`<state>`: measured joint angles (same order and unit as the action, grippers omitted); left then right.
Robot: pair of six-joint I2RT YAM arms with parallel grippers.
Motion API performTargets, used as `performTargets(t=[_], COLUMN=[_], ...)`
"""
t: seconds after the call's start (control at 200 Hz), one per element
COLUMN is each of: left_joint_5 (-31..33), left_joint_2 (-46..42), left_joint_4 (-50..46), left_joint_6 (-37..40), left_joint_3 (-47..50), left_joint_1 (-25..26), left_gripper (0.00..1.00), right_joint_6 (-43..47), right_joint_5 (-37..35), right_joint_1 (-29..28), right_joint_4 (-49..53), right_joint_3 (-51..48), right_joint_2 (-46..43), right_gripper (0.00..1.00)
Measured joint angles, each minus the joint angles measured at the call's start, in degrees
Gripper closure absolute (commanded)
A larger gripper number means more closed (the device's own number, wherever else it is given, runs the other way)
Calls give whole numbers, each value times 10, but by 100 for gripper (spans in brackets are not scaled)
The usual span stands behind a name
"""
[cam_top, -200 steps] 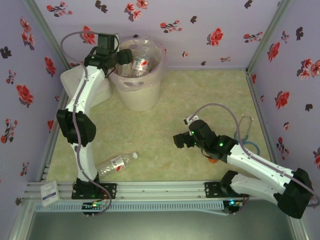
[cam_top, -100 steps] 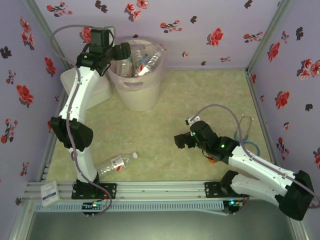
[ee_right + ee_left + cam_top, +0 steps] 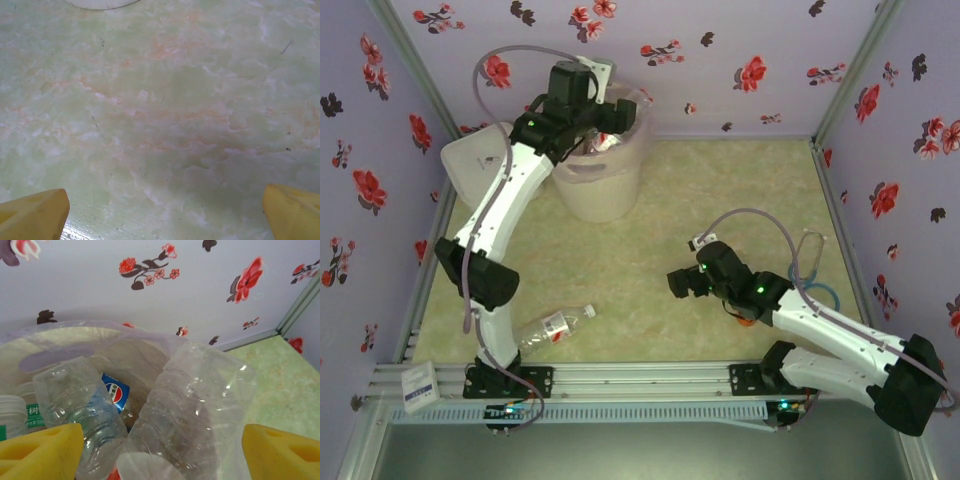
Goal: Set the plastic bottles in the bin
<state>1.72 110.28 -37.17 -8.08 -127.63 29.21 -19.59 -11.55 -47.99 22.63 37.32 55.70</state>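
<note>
- Over the far rim of the bin (image 3: 592, 185) hangs the left tool (image 3: 620, 113). From above, the arm hides most of the opening, and just a scrap of clear plastic and a red label peek out.
- Left wrist camera: the tool is spread wide. Its yellow fingertips (image 3: 40, 452) are cut off at the bottom corners, and I can't see either one touching anything.
- Between them a crumpled clear bottle (image 3: 200, 400) stands up inside the bin against the rim. Its lower end runs out of frame, so I can't tell which end is up.
- Deeper in the bin sits a Pepsi-labelled bottle (image 3: 80, 405). A green-labelled bottle (image 3: 12, 415) at the left edge is mostly cropped.
- The liner bag (image 3: 100, 330) hazes over the bin's rim.
- Well apart from the bin, toward the arm bases, a lone bottle (image 3: 555, 325) lies on its side on the surface (image 3: 720, 190). Its white cap shows, and its other end is tucked behind the left arm.
- The right tool (image 3: 678, 283) sits low, well to the right of the bin. Its wrist camera shows it spread too, with fingertips (image 3: 32, 212) in the bottom corners and bare surface between them.
- A pale curved edge is cut off at the top of that view, and I can't tell what it is.
- Just left of the bin, the white box (image 3: 470, 160) is partly hidden by the left arm.
</note>
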Motion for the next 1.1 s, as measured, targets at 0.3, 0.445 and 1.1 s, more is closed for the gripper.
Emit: performTargets(t=[0.3, 0.445, 1.1], left_joint_5=[10, 7, -43], left_joint_2=[57, 58, 13], left_joint_4=[5, 18, 4], left_joint_6=[-55, -98, -90], left_joint_3=[-3, -3, 29], left_joint_1=[-17, -41, -50], left_gripper=[35, 39, 13], right_joint_6=[0, 0, 3], right_joint_5=[8, 10, 23], right_joint_1=[0, 0, 0], right_joint_4=[0, 0, -16], right_joint_3=[0, 0, 3], right_joint_2=[16, 16, 44], right_gripper=[0, 0, 0])
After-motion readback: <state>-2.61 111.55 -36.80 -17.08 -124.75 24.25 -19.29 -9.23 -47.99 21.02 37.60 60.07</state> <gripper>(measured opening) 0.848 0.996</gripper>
